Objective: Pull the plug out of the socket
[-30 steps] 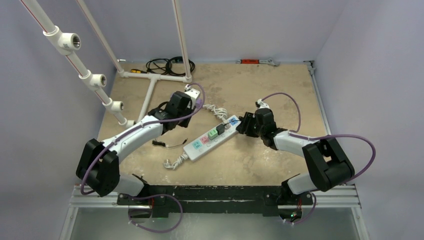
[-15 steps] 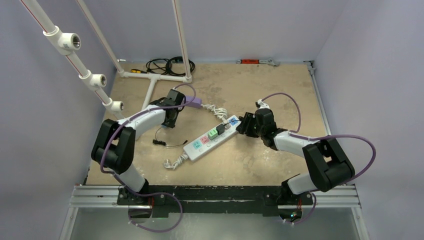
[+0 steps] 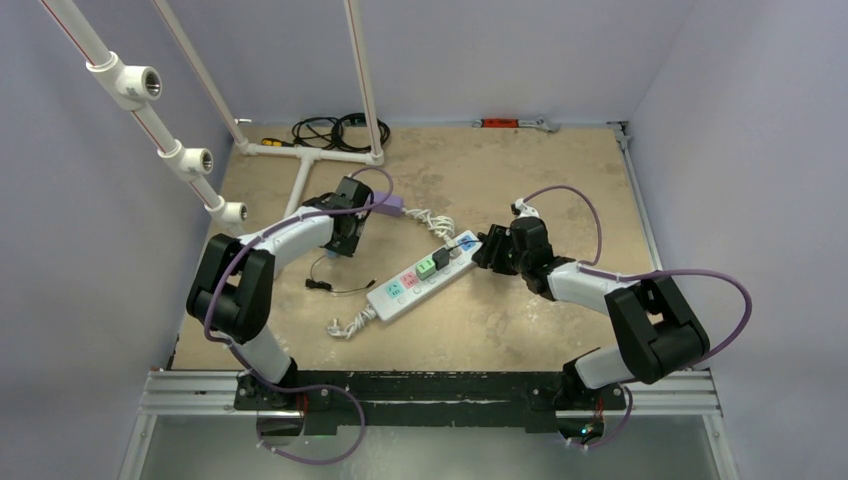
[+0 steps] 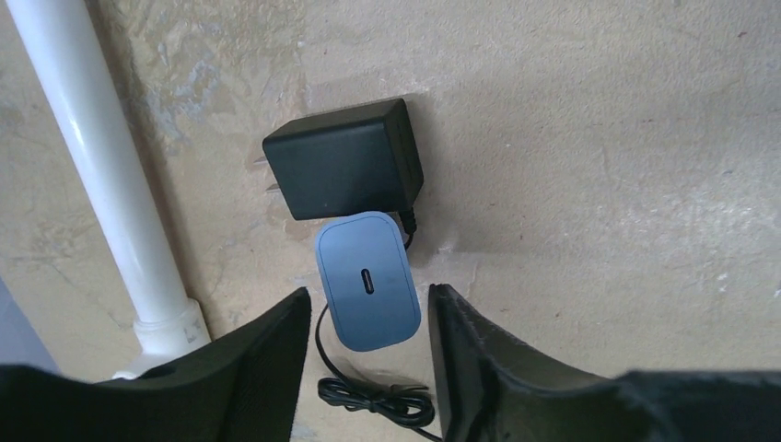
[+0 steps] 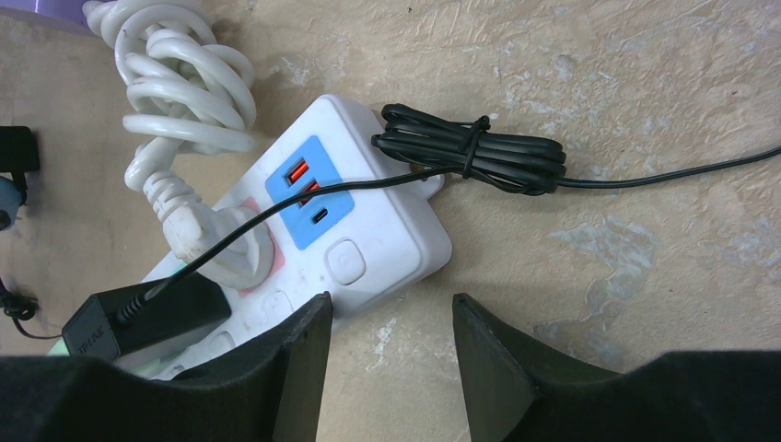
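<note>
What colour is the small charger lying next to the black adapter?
The charger is slate blue, clearest in the left wrist view.

Socket (image 5: 387, 235) outlet row partly behind right hand (image 5: 387, 308), off btm edge; black cord (image 5: 663, 173) off R edge.

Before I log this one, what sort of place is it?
Probably a robot lab test cell: plain lavender walls box in a tan tabletop, two arms are bolted to a metal rail at its near edge, and a white pipe frame stands at the back.
</note>
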### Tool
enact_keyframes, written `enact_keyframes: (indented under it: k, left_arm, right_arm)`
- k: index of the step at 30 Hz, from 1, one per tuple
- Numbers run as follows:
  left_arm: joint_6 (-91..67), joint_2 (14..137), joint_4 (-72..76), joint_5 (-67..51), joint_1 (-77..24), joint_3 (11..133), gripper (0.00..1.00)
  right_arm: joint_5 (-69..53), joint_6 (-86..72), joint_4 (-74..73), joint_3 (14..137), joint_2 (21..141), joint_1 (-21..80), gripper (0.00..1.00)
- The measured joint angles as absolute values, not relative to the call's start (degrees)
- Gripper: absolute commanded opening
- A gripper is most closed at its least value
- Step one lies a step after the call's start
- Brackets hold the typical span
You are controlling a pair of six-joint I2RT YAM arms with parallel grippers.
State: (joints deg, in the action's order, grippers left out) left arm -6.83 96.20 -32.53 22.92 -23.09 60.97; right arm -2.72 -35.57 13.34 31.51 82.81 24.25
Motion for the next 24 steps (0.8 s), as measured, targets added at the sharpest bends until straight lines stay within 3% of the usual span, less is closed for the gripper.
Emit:
enact_keyframes:
  k: [5, 10, 16, 24]
  left_arm:
    - [-6.87, 96.09, -32.62, 21.98, -23.09, 61.30, 0.83]
    - [-6.87, 94.00, -32.47, 20.73, -23.11, 61.30, 0.98]
    - [-6.59, 86.87, -30.20, 20.01, -24.71, 60.95, 0.99]
    - [-3.73, 75.42, -24.21, 12.75, -33.93, 57.01, 0.98]
  right_arm:
    - [-2.72, -35.53, 13.30, 31.51, 82.81, 24.25, 0.59]
    - [-2.87, -35.29, 13.26, 31.51, 82.83, 24.25, 0.62]
    - [-4.12, -34.87, 13.26, 31.51, 83.29, 24.25, 0.64]
    - [-4.05, -34.89, 13.26, 31.51, 83.31, 24.25, 0.64]
